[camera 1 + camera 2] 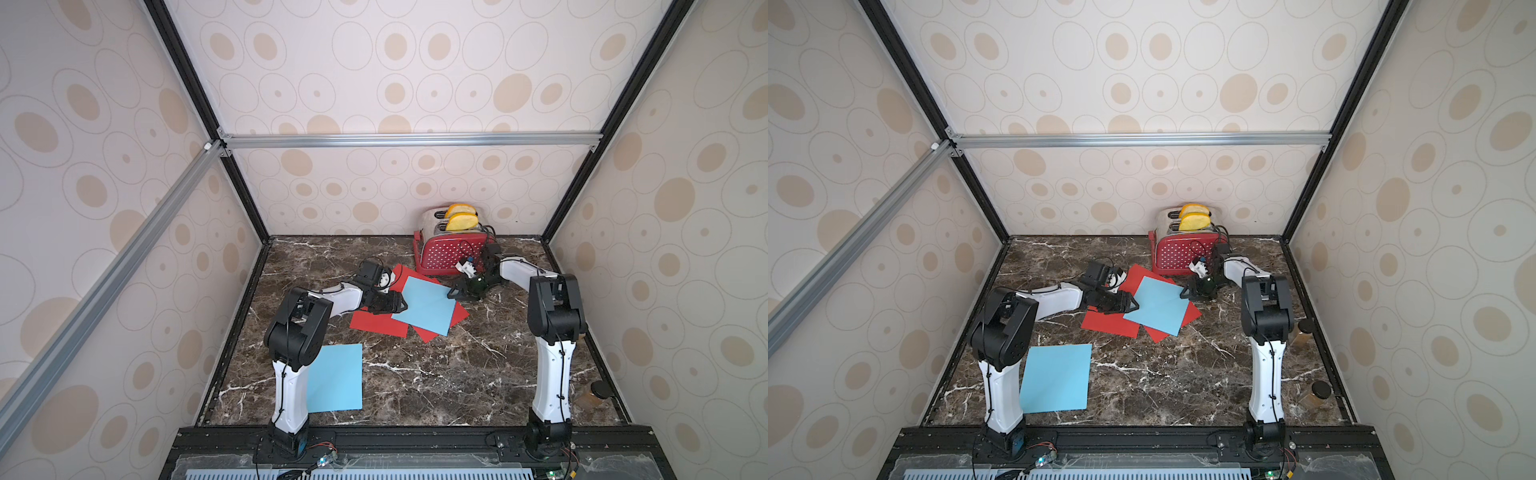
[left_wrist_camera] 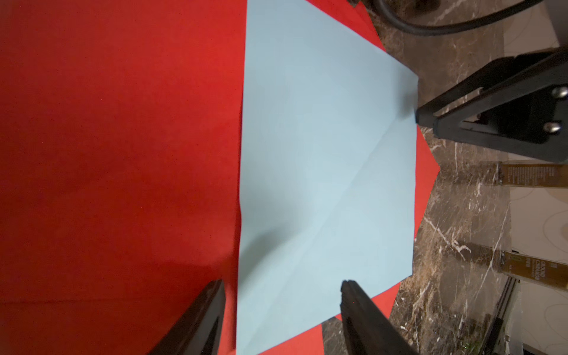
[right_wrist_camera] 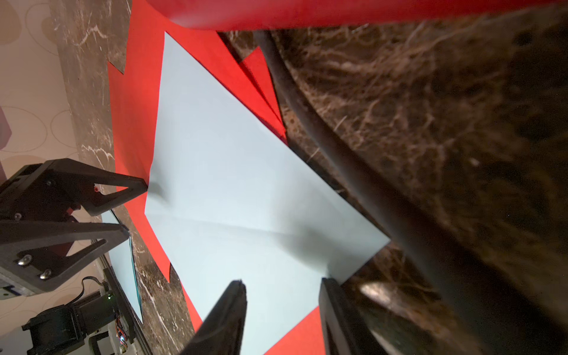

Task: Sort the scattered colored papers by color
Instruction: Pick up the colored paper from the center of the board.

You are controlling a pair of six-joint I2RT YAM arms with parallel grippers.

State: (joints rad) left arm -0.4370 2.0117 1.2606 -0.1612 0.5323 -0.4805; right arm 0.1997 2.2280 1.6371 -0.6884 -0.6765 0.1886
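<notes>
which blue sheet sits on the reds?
The blue sheet mid-table, atop the red sheets. The other blue sheet lies alone, touching no red.

Sheet [image 1: 426, 305] atop paper pile [image 1: 380, 324]; toaster [image 1: 451, 253] behind; lone sheet [image 1: 338, 378] front-left.

Blue papers [image 1: 426, 305] and red papers [image 1: 380, 324] lie on brown veined marble [image 1: 436, 374]; the toaster [image 1: 446, 253] is red, white-dotted.
</notes>
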